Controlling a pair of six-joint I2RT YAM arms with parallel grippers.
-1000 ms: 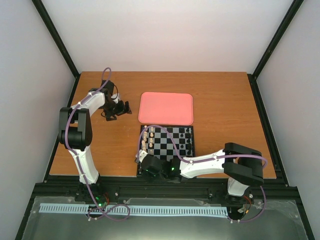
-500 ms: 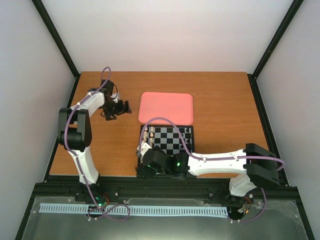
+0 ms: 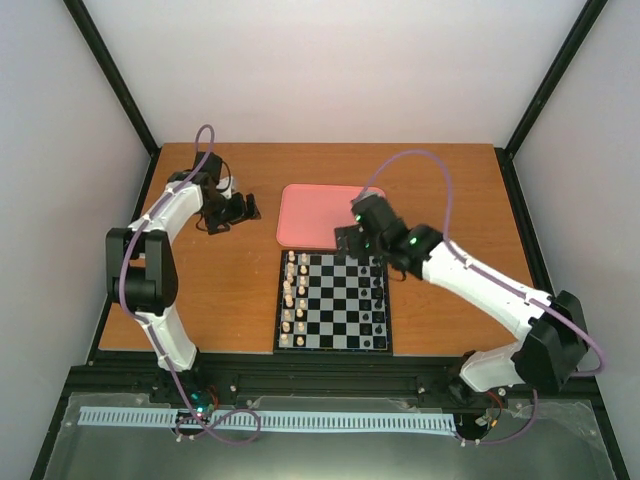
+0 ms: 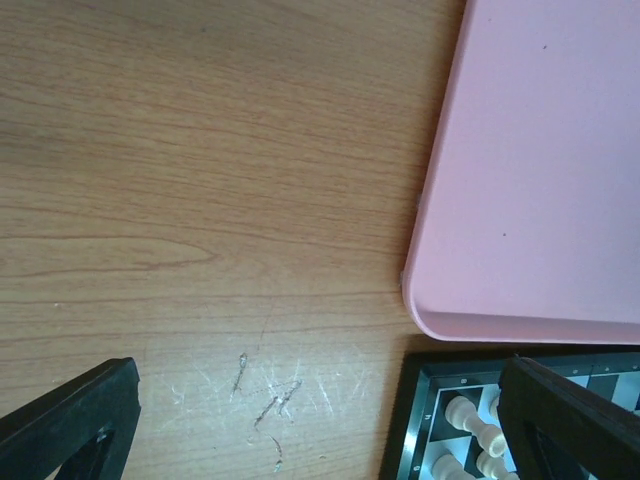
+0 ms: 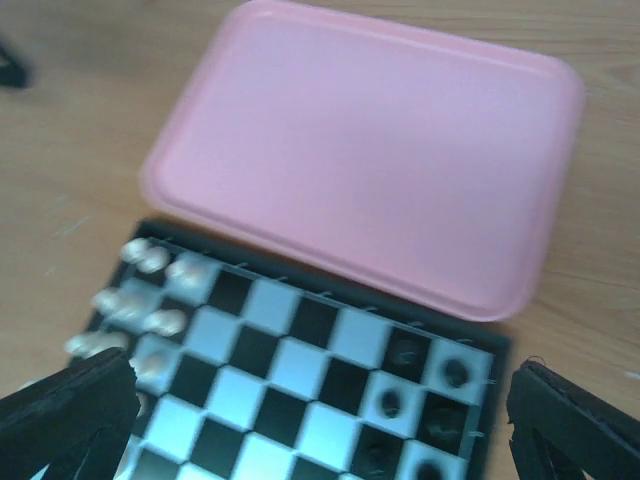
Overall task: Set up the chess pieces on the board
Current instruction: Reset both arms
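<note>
The board [image 3: 335,300] lies on the table just in front of the pink tray. Cream chess pieces [image 3: 293,300] fill its two left columns, and small black pieces [image 3: 378,300] stand in its two right columns. My right gripper [image 3: 351,243] hovers over the board's far edge beside the tray, open and empty; in its wrist view the fingers [image 5: 70,415] frame the blurred board [image 5: 300,380], with cream pieces [image 5: 150,300] at the left. My left gripper [image 3: 246,210] hangs open over bare wood left of the tray. Its wrist view catches the board's corner [image 4: 425,420] with cream pieces [image 4: 470,415].
The pink tray [image 3: 330,215] sits empty behind the board, touching or nearly touching its far edge; it also fills the top of the right wrist view [image 5: 370,150] and the right of the left wrist view [image 4: 540,170]. Black frame rails border the table.
My right arm has swung from the board's near left corner up to its far edge by the tray, and its jaws have opened. The left arm has shifted only slightly.
</note>
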